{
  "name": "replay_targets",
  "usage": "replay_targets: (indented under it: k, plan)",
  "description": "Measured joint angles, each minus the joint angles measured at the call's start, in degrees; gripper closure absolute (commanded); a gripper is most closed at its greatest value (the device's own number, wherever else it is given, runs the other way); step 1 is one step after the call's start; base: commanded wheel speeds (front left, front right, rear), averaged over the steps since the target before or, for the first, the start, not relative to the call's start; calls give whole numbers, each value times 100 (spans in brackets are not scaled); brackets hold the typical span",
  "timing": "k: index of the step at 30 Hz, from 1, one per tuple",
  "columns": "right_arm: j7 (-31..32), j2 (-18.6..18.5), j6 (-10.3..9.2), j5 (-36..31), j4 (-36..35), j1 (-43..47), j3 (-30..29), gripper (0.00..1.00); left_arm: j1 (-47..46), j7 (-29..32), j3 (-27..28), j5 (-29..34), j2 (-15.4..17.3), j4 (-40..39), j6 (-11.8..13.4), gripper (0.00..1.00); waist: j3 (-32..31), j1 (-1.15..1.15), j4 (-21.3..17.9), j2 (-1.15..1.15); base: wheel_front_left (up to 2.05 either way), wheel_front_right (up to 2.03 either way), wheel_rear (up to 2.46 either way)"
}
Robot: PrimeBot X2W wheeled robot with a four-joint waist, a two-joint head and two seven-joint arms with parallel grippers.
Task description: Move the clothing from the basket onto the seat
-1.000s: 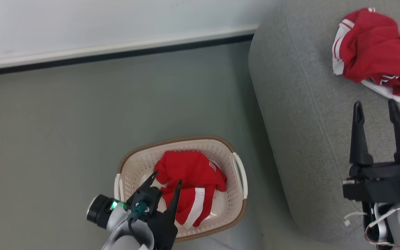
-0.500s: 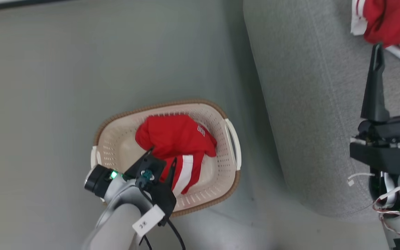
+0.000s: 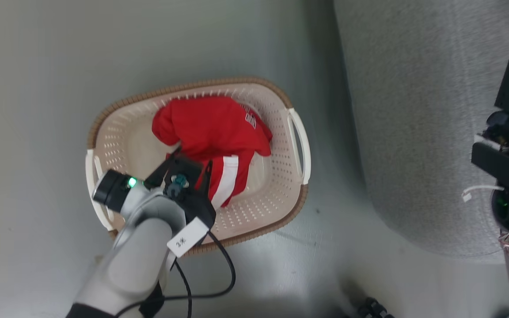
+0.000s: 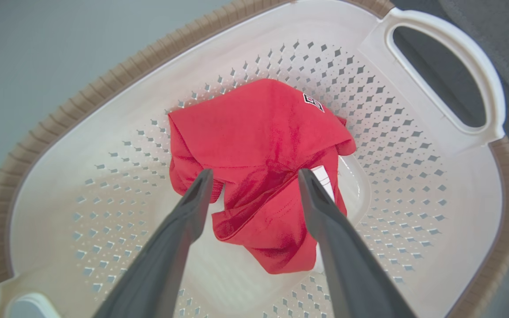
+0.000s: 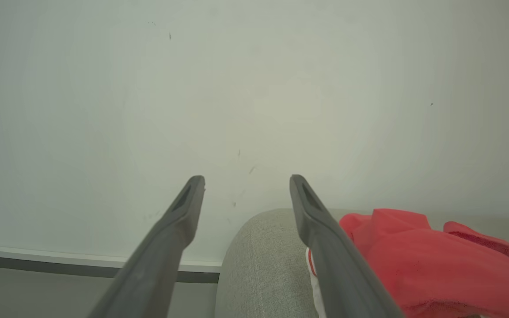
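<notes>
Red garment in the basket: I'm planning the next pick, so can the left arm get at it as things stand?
Probably yes. The left end effector hangs open within the rim of the basket, just above the red garment, which lies uncovered with nothing between it and the fingers.

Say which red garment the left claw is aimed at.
The garment in the basket, emblem patch showing, under the open left claw; the other garment lies on the grey seat.
</notes>
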Motion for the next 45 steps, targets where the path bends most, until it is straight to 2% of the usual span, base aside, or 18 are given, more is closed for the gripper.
replay_targets:
  k: [11,12,15,19,30,31,33,40,45]
  plan:
    - [-5,-97,0,-137,-527,-577,-86,0,-933,-32,-22,1,-29,321,-5,0,944,0,31,-1,0,0,0]
    - [-5,-103,0,-175,-532,-693,-89,0,-1105,-40,-34,1,-30,443,0,0,1190,0,44,0,0,0,0]
    - [-5,-97,0,-197,-516,-789,-58,0,-1188,-56,-25,-12,-33,594,136,0,1401,0,56,0,0,0,0]
    - [-5,-88,0,-289,-516,-836,-29,0,-1277,-64,-16,-52,-35,748,260,0,1604,-1,66,0,0,0,0]
    - [-5,-58,0,-345,-495,-900,49,0,-1685,-339,-163,-146,-45,901,305,0,1803,-1,9,-1,0,0,0]
    - [-5,-44,0,-346,-480,-900,64,0,-1712,-367,-192,-149,-44,895,304,25,1809,-1,-1,-1,0,0,0]
    - [-5,-27,0,-346,-465,-902,81,0,-1733,-381,-224,-187,-44,893,304,100,1815,-1,-11,-1,0,0,0]
    - [-5,55,1,-346,-222,-1049,144,0,-1761,-633,-459,-430,-42,895,296,100,1766,-1,-64,-1,0,0,0]
    - [-5,65,10,-420,76,-1107,168,0,-1728,-922,-539,-692,-42,722,197,100,1603,-2,-64,-1,0,0,0]
